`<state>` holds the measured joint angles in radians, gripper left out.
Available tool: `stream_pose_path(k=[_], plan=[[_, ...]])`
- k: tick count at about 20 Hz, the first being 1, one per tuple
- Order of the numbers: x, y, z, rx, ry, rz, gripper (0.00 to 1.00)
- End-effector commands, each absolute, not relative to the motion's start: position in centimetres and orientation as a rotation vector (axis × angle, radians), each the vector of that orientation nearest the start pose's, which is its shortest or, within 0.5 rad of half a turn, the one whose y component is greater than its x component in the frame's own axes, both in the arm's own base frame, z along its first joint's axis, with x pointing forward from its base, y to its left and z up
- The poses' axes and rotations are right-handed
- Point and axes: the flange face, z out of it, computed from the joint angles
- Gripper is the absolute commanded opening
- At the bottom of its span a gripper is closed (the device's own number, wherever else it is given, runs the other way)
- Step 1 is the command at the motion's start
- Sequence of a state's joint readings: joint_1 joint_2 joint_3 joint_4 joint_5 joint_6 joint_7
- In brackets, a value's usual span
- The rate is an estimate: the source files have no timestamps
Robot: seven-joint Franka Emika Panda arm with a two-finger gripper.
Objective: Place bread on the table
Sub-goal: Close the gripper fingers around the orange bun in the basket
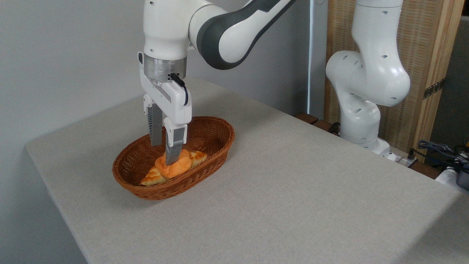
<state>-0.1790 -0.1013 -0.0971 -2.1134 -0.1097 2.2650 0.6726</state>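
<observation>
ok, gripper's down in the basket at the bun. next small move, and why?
Probably close the fingers on the bread. The gripper is down inside the wicker basket, its front finger against the bun's top and the other apparently behind it, with a gap between them. The bun sits on the braided loaf, so grip before lifting toward the table.

I see a plain grey wall (66, 55) behind, a woven wood-framed screen (428, 55) at right, cables (439, 148) beside it; even, soft lighting.
</observation>
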Motion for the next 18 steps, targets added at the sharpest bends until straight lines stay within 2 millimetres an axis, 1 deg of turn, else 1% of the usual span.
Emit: stream_pose_path(k=[1,8,15,17,18], plan=[[51.94,-14.81,48.87,-2.801,1.372,-0.440,1.00],[52.07,-14.65,48.87,-2.668,1.473,-0.416,1.00],[52.02,-14.72,48.64,-2.660,1.490,-0.408,1.00],[52.04,-14.72,48.56,-2.625,1.540,-0.403,0.91],[52.04,-14.72,48.56,-2.598,1.580,-0.401,0.91]])
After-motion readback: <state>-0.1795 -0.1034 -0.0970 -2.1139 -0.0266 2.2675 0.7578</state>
